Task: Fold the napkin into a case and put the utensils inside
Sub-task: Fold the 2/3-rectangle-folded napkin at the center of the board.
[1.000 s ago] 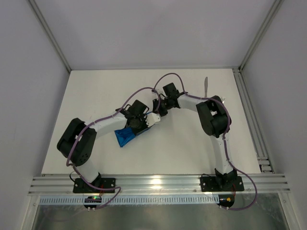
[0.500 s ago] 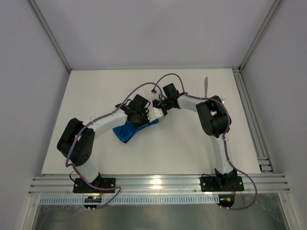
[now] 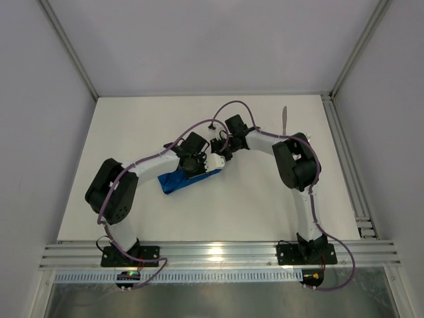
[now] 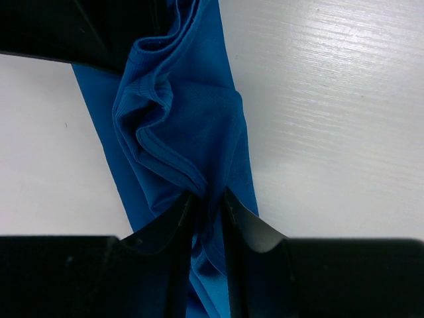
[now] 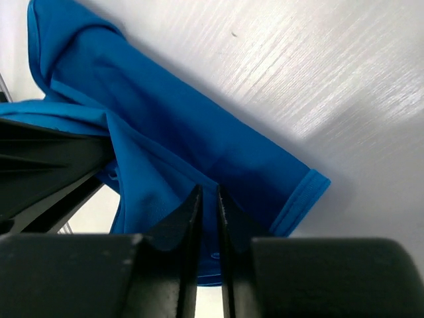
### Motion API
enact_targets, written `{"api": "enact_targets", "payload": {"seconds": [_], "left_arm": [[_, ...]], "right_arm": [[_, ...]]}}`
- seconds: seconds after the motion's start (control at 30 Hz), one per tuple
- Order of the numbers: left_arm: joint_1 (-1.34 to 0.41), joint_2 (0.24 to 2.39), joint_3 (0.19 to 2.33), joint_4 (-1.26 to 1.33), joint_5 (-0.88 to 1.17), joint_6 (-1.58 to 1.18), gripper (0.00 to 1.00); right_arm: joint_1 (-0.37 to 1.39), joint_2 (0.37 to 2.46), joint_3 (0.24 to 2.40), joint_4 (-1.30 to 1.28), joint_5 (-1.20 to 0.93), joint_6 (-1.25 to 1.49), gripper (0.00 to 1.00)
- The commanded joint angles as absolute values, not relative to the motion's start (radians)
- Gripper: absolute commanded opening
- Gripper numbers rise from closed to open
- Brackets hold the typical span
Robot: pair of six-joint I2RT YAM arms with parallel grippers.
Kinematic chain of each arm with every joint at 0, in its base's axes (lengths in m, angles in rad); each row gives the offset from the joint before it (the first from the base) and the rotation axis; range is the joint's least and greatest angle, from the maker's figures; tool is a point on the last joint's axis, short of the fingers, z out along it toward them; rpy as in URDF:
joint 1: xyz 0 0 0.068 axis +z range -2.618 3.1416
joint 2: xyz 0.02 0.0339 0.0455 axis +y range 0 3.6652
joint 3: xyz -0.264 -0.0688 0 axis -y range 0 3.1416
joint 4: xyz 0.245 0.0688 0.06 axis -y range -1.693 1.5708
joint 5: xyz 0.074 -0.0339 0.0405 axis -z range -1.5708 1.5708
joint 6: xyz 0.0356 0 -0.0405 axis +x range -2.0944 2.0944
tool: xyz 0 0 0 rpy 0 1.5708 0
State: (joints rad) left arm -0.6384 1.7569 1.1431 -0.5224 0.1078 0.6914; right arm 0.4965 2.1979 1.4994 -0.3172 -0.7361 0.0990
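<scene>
The napkin [image 3: 175,180] is soft, thin and slippy. The left gripper [image 4: 207,199] and right gripper [image 5: 207,192] each pinch a fold. Its hem looks best to grab.

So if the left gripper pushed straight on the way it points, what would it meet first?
The napkin: its bunched folds lie right ahead of the left gripper, with one fold between its jaws. Beyond that is a dark shape; depth is unclear.

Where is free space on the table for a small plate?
Free: far-left corner of the table, beyond the left arm; near middle, between napkin and near edge. Crowded: centre, where left gripper and right gripper meet on the napkin; a knife lies far right.
</scene>
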Motion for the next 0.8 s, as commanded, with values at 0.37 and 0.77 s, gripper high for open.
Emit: {"api": "enact_targets", "payload": {"seconds": [0.37, 0.77], "left_arm": [[-0.589, 1.729, 1.146, -0.589, 0.261, 0.782, 0.24], [-0.588, 1.735, 1.146, -0.583, 0.281, 0.796, 0.25]], "right_arm": [[0.42, 2.014, 1.431, -0.187, -0.813, 0.038, 0.6], [0.405, 1.882, 1.031, 0.575, -0.956, 0.218, 0.76]]}}
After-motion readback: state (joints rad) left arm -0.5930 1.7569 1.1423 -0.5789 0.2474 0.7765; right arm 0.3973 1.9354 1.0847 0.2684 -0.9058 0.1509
